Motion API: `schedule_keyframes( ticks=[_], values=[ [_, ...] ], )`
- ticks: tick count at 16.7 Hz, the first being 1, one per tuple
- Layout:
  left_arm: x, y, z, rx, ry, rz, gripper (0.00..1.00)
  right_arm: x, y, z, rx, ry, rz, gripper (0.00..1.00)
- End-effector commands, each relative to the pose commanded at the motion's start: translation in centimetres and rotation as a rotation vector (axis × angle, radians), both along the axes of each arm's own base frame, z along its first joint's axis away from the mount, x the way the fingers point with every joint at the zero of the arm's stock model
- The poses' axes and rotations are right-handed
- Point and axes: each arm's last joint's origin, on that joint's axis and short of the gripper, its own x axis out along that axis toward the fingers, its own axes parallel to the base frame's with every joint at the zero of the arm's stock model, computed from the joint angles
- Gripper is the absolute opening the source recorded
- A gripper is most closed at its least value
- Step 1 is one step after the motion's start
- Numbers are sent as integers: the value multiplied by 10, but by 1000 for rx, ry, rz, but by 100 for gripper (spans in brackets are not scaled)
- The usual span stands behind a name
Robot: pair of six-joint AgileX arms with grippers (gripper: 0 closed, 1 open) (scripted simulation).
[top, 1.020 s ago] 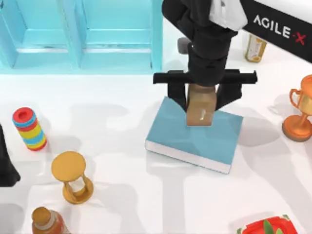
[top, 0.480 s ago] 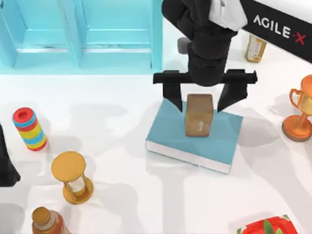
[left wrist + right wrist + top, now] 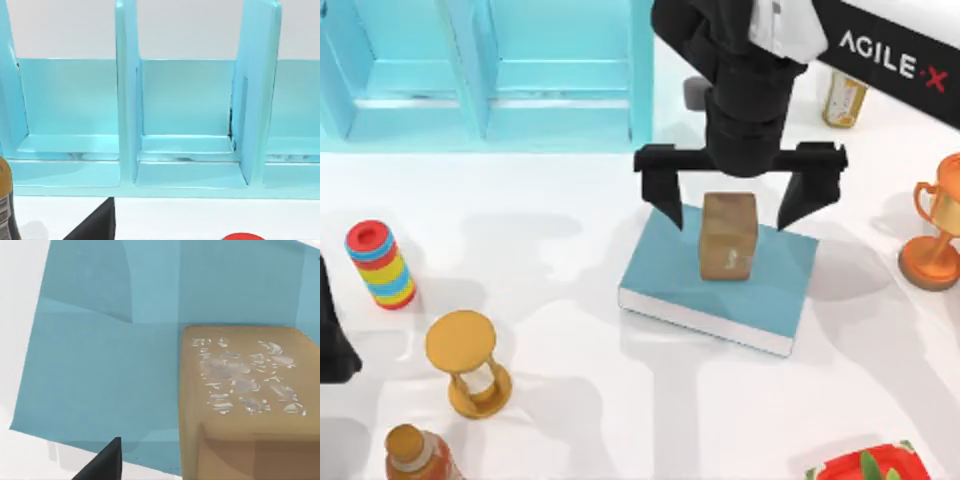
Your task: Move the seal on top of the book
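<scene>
The tan-brown seal (image 3: 728,236) stands upright on the teal-blue book (image 3: 670,275), near the book's far edge. My right gripper (image 3: 735,208) hangs open above and just behind it, one black finger on each side of the seal and neither touching it. From the right wrist, the seal (image 3: 245,405) with its flecked top rests on the book cover (image 3: 100,365), and one dark fingertip (image 3: 102,465) shows at the picture's edge. My left arm (image 3: 332,335) is parked at the table's left edge.
A turquoise shelf unit (image 3: 490,70) runs along the back left. An orange trophy (image 3: 938,232) stands right of the book. A golden hourglass (image 3: 467,362), a striped ring stack (image 3: 380,264) and a brown bottle (image 3: 415,455) sit at the front left.
My right gripper let go of the seal on the book, spread its fingers wider and stayed at the same height. The seal stays upright.
</scene>
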Motion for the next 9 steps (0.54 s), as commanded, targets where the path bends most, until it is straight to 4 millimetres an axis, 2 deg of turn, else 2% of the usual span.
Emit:
schedule_keyframes(
  ticks=[3, 7, 9],
  values=[
    [0, 0, 0, 0, 0, 0, 100, 1, -1, 3, -1, 3, -3, 100],
    [0, 0, 0, 0, 0, 0, 100, 1, 0, 25, 1, -2, -1, 100],
    [0, 0, 0, 0, 0, 0, 100, 0, -1, 30, 0, 0, -2, 100]
  ],
)
